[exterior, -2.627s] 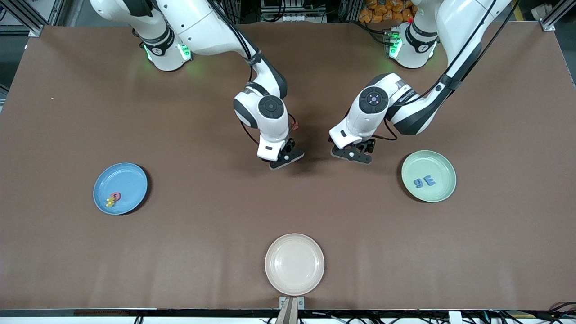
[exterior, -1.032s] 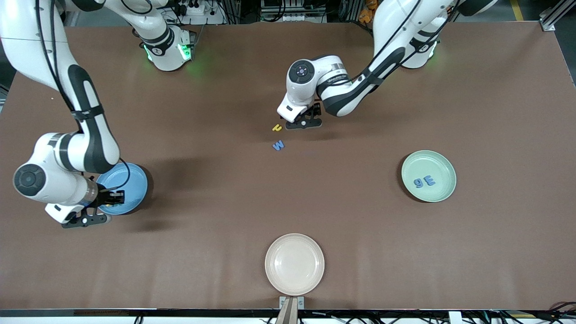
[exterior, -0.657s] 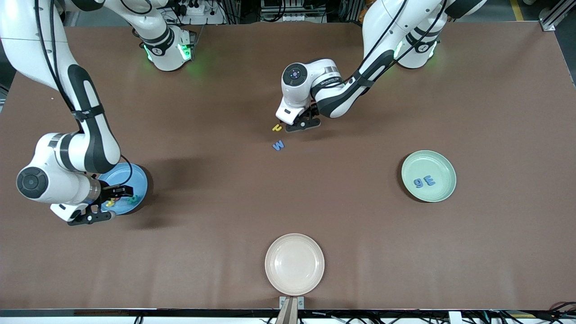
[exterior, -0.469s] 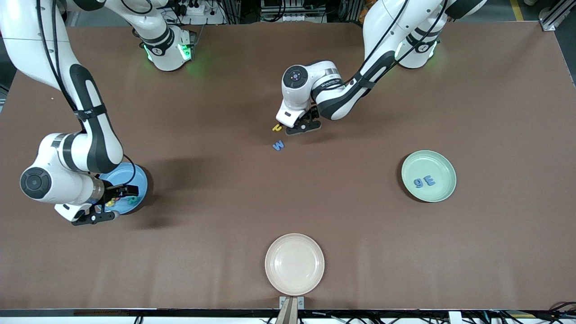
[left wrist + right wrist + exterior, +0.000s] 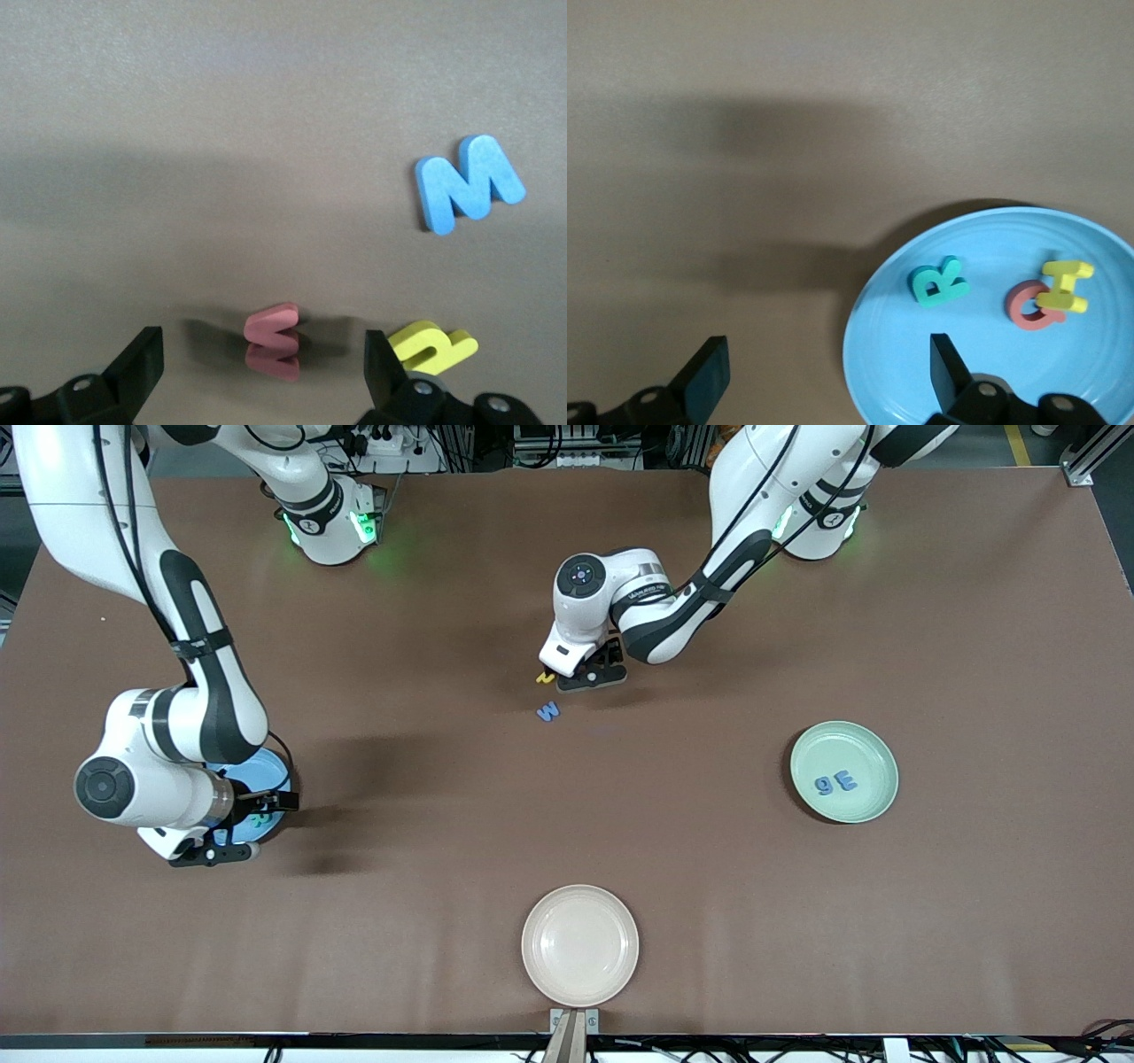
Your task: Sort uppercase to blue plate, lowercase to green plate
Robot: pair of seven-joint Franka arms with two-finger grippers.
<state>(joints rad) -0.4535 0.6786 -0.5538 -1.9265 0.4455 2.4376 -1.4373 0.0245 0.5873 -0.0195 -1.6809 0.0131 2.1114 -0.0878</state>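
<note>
Hovering low with jaws spread, your left gripper (image 5: 257, 376) is bracketing the small red w (image 5: 273, 323) on the table mid-gap toward 12 o'clock, while your open right gripper (image 5: 819, 376) is moving off the blue plate (image 5: 992, 372) toward the table's middle.

From the front, the right arm's wrist covers most of the round light-blue plastic plate (image 5: 270, 766); its letters barely show. The left gripper (image 5: 592, 676) hides the small red foam letter (image 5: 273, 325) there, and the small yellow hooked foam letter (image 5: 545, 677) peeks out half-covered. Both wrist views cut the fingers off at the picture's edge.
</note>
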